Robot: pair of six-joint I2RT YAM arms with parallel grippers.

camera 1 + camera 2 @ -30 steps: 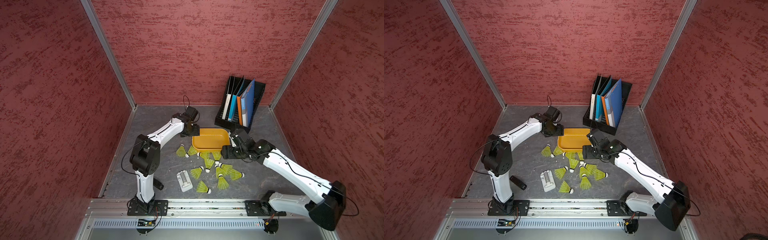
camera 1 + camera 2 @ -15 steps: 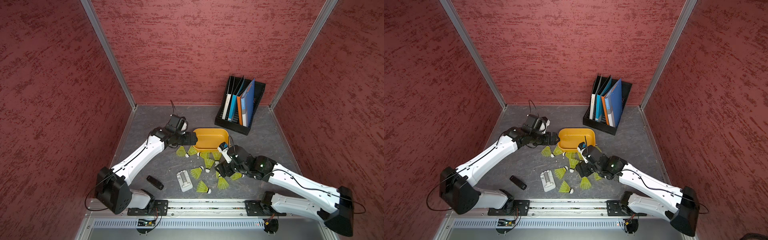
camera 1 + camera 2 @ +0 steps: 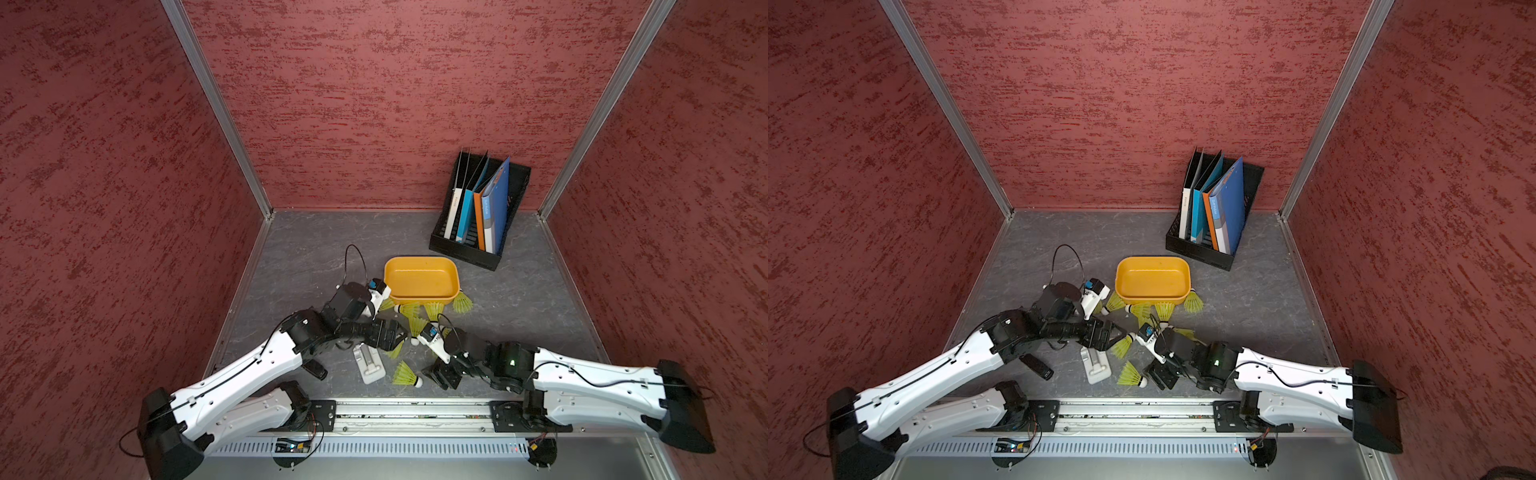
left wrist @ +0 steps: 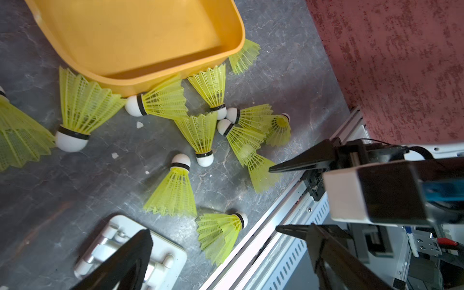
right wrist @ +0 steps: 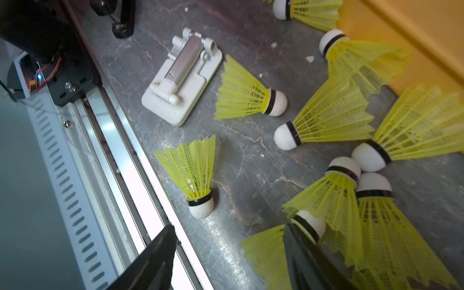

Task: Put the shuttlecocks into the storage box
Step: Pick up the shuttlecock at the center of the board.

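Both arms have swung away from the tray since a second ago and now fold toward the near rail, and both are empty. All the shuttlecocks (image 3: 405, 373) I can see lie on the grey floor. A few are wedged against the near wall of the storage box (image 3: 419, 276), and the rest fan out between it and the rail. The storage box itself looks empty, so the job seems barely begun.

The left gripper (image 4: 212, 229) hangs over the scatter with its jaws spread wide and nothing between them, probably ready to drop around a skirt. The right gripper (image 5: 228, 226) sits low by the rail, jaws apart too, with part of a yellow skirt in the gap and one finger (image 5: 308, 258) just beside a white cork. My guess is that it is lining up on the lone shuttlecock by the rail.

A white folding stand (image 3: 368, 365) lies among the strays, close enough to get in the way. The black file rack (image 3: 465, 253) stands well behind.
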